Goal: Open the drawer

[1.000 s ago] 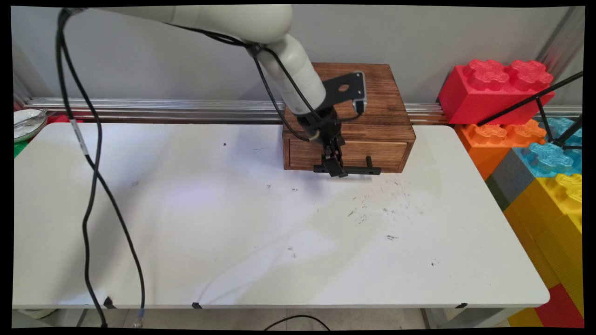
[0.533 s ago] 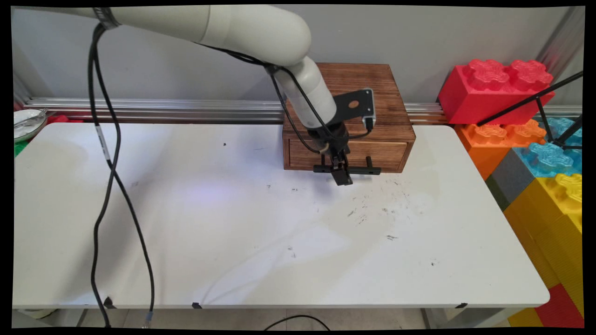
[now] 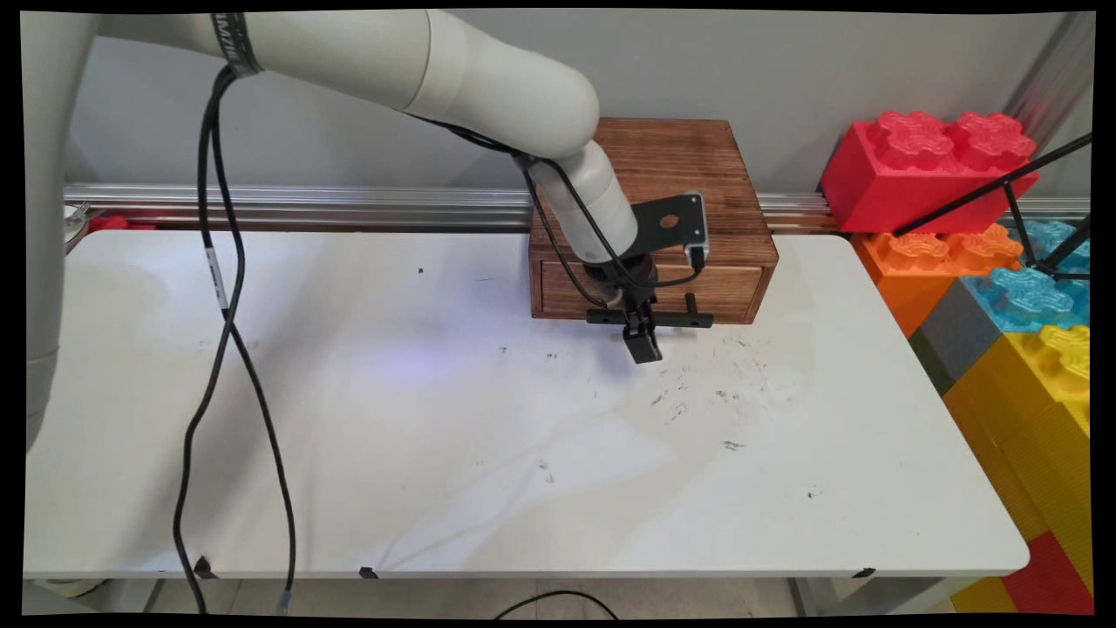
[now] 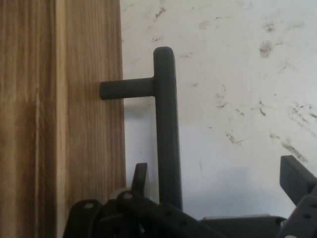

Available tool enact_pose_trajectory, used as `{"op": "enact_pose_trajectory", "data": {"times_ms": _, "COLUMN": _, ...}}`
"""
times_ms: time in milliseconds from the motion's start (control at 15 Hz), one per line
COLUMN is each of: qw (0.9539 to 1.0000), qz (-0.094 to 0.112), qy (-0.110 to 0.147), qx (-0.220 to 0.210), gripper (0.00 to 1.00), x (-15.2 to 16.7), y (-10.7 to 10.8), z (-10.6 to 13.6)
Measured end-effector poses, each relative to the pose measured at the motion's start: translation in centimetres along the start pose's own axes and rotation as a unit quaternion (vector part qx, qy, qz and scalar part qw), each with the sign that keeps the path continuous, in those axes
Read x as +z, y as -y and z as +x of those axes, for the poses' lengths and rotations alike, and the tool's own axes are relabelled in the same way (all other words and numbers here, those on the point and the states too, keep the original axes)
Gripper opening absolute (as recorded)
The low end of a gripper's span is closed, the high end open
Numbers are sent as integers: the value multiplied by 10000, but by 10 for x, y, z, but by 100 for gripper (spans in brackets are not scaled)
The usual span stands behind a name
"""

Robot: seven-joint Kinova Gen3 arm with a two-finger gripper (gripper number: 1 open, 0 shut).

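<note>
A dark wooden box (image 3: 676,161) stands at the table's far edge, its one drawer (image 3: 706,290) flush with the front. A black bar handle (image 3: 689,320) sticks out from the drawer. My gripper (image 3: 643,346) points down at the handle's left half, tips close to the table (image 3: 436,453). In the hand view the handle bar (image 4: 166,124) runs up between my fingers, beside the drawer front (image 4: 89,129). The gripper (image 4: 218,181) is open: the left finger sits close by the bar, the right finger (image 4: 297,176) stands far off it. Nothing is gripped.
Big toy blocks, red (image 3: 924,161), orange, blue and yellow, are stacked past the table's right edge, with black tripod legs (image 3: 1003,187) across them. A metal rail (image 3: 305,196) runs along the wall. Black cables (image 3: 218,349) hang from the arm over the table's left part.
The gripper has come down and a little to the right, from level with the drawer front to below the handle bar. The drawer has not moved.
</note>
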Motion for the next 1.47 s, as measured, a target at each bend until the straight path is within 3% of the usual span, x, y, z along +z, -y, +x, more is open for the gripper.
{"op": "enact_pose_trajectory", "data": {"times_ms": 1467, "qw": 9999, "qz": 108, "qy": -56, "qx": -106, "gripper": 100, "x": 40, "y": -13, "z": 1}}
